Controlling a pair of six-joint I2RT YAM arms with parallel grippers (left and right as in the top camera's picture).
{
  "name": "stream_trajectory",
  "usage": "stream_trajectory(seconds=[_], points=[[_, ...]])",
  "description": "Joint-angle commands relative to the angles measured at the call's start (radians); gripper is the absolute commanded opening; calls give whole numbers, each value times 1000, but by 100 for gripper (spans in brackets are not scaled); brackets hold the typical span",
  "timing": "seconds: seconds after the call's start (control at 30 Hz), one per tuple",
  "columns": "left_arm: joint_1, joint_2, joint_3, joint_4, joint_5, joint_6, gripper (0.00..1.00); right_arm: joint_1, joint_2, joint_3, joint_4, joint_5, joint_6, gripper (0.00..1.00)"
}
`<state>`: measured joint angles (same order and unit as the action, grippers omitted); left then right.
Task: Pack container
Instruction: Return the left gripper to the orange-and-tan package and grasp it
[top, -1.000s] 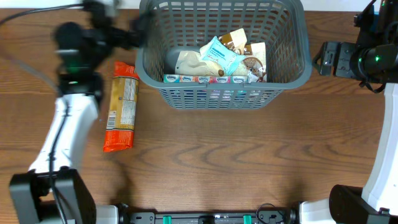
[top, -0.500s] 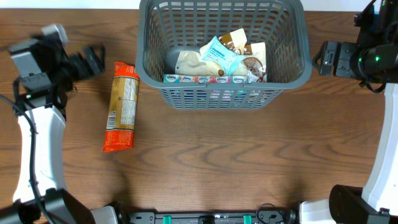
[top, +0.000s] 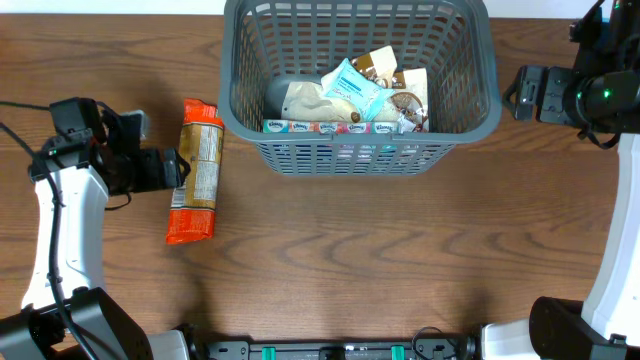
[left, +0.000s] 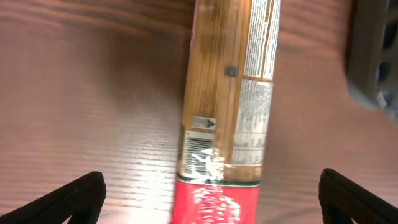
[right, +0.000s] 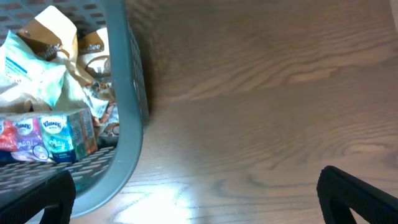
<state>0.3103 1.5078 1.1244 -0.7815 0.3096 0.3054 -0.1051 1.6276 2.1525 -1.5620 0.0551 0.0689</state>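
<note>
Looking through the left wrist camera, you see the two dark fingertips (left: 74, 198) of your left gripper (left: 214, 199) standing wide apart with nothing clamped. A long snack packet (left: 230, 93), brown with a red end, lies flat on the wooden table (top: 400, 250) well below them, touching neither tip. From overhead, the left gripper (top: 178, 168) points at the middle of this packet (top: 195, 170), with its tips just beside the packet's edge; they do not touch it.

The container (top: 360, 150), a dark grey basket with slotted sides, stands beside the packet's far half. Inside it lie a row of small tissue packs (top: 340, 127) and a light blue packet (top: 352, 88) on other snack packets.

Your right gripper (top: 518, 93) is also spread wide and holds nothing. Its fingers point at the basket's side wall (right: 127, 93), near it but apart from it. The tissue packs (right: 53, 134) show behind that wall.
</note>
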Motion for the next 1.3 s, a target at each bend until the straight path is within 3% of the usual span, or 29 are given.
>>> stream_trajectory(seconds=[0.0, 0.3, 0.67, 1.27], points=[[-1, 10, -7, 3, -60, 155, 99, 8, -2, 10, 10, -3, 13, 99], [-26, 142, -8, 33, -90, 179, 98, 8, -2, 10, 22, -3, 13, 99], [-235, 211, -8, 148, -155, 81, 99, 8, -2, 10, 24, -3, 13, 99], [-226, 361, -8, 231, -213, -14, 99, 8, -2, 10, -14, -3, 13, 99]])
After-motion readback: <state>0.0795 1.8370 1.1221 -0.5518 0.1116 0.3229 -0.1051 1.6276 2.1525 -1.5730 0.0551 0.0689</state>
